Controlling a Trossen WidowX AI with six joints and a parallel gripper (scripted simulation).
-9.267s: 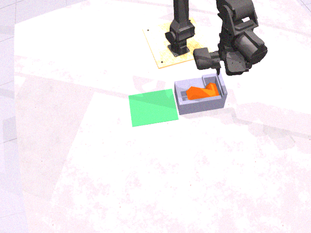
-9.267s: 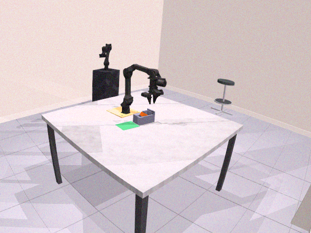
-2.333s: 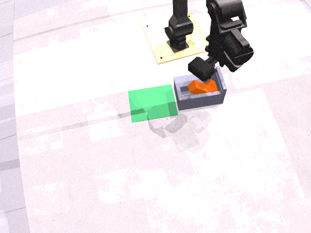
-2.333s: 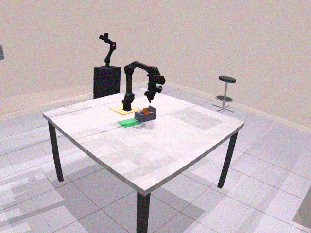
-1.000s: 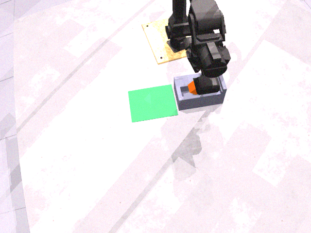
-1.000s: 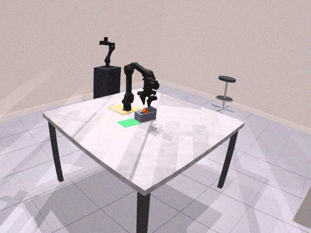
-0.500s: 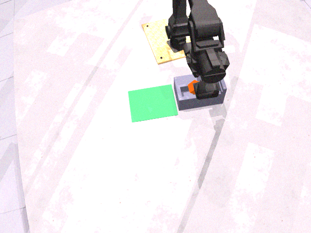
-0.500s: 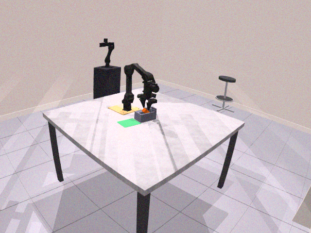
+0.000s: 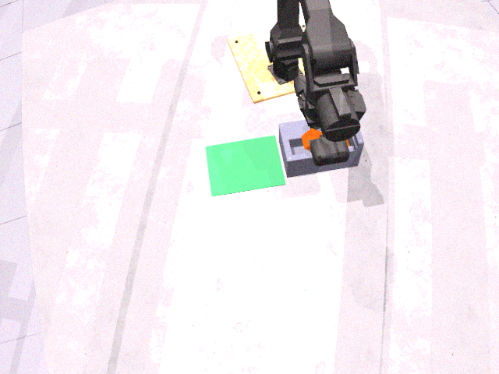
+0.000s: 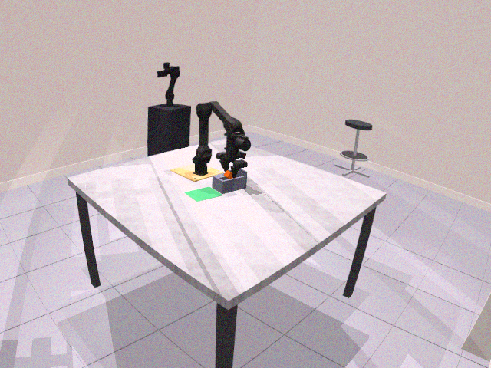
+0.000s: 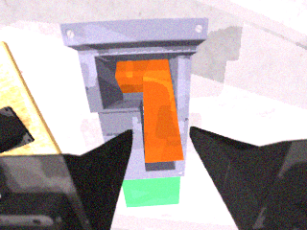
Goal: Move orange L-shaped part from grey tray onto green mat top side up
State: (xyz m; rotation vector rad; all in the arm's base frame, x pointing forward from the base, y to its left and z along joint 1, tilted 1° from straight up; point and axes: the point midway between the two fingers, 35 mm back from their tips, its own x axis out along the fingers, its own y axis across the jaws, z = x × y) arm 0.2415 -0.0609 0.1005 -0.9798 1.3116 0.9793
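Observation:
The orange L-shaped part (image 9: 310,139) (image 10: 228,174) (image 11: 160,115) is tipped in the grey tray (image 9: 300,167) (image 10: 222,185) (image 11: 136,35). Its straight end nearer the mat is raised above the rim, and its L-shaped end is low in the pocket's deep part. My gripper (image 10: 230,174) (image 11: 160,132) is open, low over the tray. In the wrist view its fingertips stand on either side of the straight bar, with a gap on each side. In the top view the fingertips are hidden behind the gripper body. The green mat (image 9: 245,165) (image 10: 203,194) (image 11: 152,193) lies flat beside the tray.
The tray has a raised wall at the end away from the mat. The arm's wooden base plate (image 9: 252,72) (image 10: 184,172) (image 11: 29,115) lies behind the tray and mat. A stool (image 10: 357,125) and a dark pedestal (image 10: 168,130) with another arm stand beyond the table.

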